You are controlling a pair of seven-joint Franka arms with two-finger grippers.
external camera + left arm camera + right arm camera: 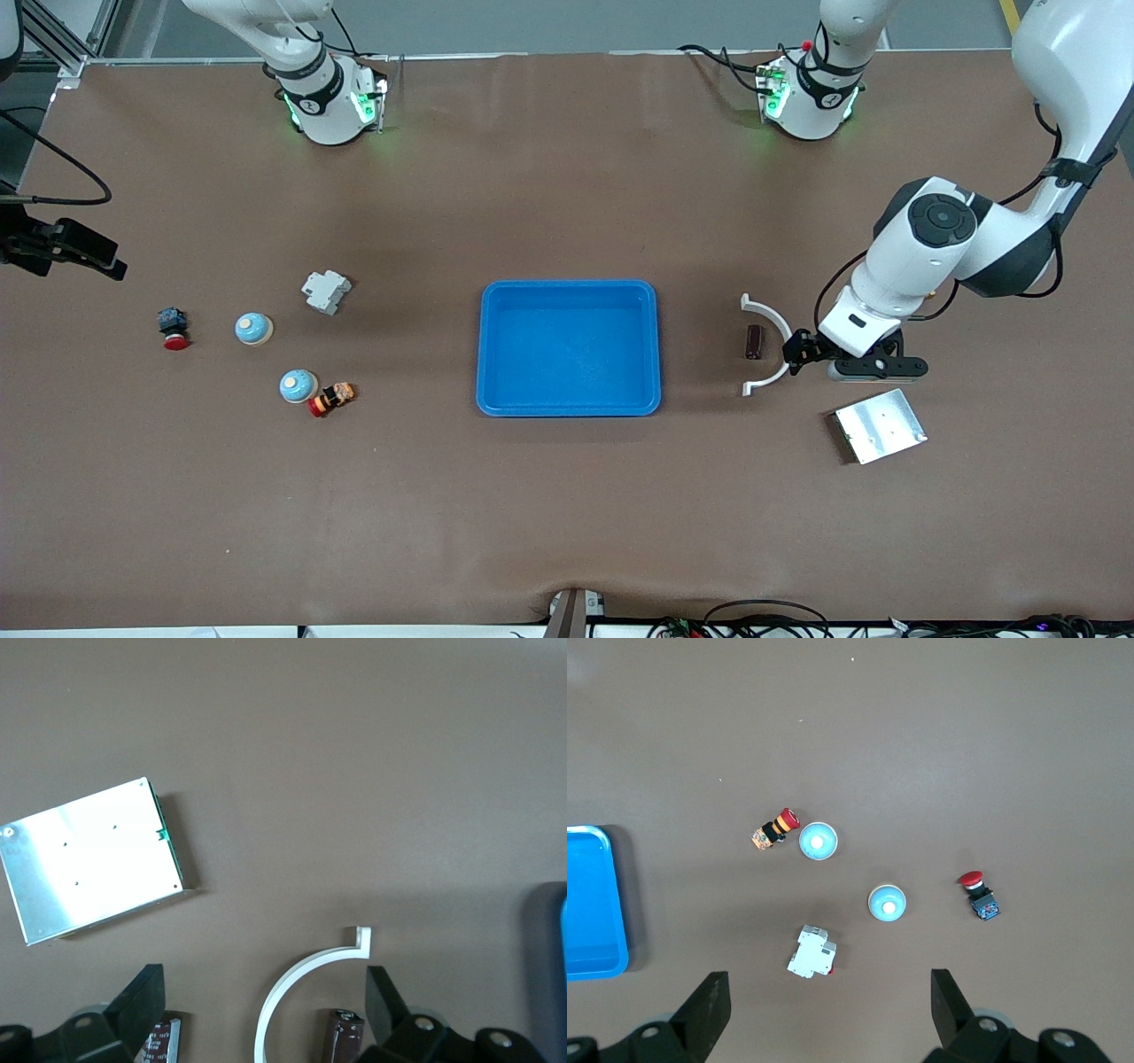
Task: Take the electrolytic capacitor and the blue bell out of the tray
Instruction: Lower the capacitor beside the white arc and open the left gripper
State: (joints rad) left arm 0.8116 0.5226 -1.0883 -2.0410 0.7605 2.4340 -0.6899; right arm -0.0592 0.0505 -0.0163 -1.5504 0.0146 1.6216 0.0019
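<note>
Showing 2nd capacitor [163, 1036] only in left wrist cam, left end effector [257, 1010] spread, right end effector [824, 1010] spread over bells [818, 841].

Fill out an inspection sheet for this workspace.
Surface: brown table, no spills seen.
Job's things: dark cylindrical capacitor beside a white curved plastic strip; two blue-and-white domed bells toward the right arm's end; blue plastic tray between them, holding nothing.
Clutter: silver metal plate; white circuit breaker; two red-capped push buttons.
Grippers: left tool open, over the strip; right tool open, high over the bells' end.
Cables: black cables at the table edge.
Surroundings: metal framing at one corner.
</note>
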